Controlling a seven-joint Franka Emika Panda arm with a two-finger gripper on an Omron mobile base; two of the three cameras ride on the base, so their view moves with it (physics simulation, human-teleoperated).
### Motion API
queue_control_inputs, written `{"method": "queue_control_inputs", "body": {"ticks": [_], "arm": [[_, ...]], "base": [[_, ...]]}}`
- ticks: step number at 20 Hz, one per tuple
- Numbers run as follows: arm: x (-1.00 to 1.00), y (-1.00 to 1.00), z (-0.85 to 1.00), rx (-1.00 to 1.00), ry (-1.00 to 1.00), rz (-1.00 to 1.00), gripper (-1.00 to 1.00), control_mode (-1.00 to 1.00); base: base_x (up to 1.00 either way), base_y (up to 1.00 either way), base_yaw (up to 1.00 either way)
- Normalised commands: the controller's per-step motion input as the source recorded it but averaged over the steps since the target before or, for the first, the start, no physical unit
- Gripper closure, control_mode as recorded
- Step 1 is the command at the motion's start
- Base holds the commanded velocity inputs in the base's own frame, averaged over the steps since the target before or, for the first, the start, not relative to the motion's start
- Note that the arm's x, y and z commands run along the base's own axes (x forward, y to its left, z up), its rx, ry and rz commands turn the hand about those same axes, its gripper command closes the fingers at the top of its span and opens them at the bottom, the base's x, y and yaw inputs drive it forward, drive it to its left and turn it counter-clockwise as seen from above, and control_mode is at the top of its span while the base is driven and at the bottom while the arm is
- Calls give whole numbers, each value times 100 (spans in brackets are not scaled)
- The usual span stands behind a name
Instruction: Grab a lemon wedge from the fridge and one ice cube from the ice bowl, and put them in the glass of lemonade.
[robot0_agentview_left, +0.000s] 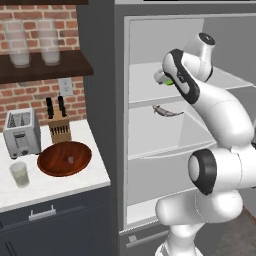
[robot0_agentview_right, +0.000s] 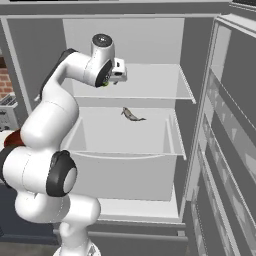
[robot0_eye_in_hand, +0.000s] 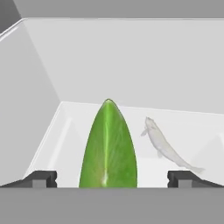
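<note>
Pale grey fridge (robot0_agentview_right: 140, 82) shelves, lemon wedge (robot0_eye_in_hand: 108, 146) between wide-open fingers (robot0_eye_in_hand: 40, 178), brick-backed white counter (robot0_agentview_left: 60, 182) leftward.

Kitchen; fridge (robot0_agentview_left: 165, 125), toaster (robot0_agentview_left: 21, 133), knife block (robot0_agentview_left: 59, 127)

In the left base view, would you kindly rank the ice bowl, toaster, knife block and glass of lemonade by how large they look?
1. ice bowl
2. toaster
3. knife block
4. glass of lemonade
The order of the toaster and knife block is unsure.
</note>
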Motion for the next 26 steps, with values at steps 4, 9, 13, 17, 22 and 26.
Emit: {"method": "queue_control_inputs", "body": {"ticks": [4, 9, 13, 17, 22, 26], "arm": [[-7, 2, -30, 0, 2, 1, -100, -100], [-1, 3, -18, 0, 9, 1, 100, -100], [-6, 0, -11, 0, 9, 0, 100, -100], [-19, 0, -12, 0, 5, 0, 100, -100], [-65, 0, -12, 0, 0, 0, 100, -100], [-100, 0, -9, 0, -6, 0, 100, -100]], "base": [[0, 0, 0], [0, 0, 0], [0, 0, 0], [0, 0, 0], [0, 0, 0], [0, 0, 0]]}}
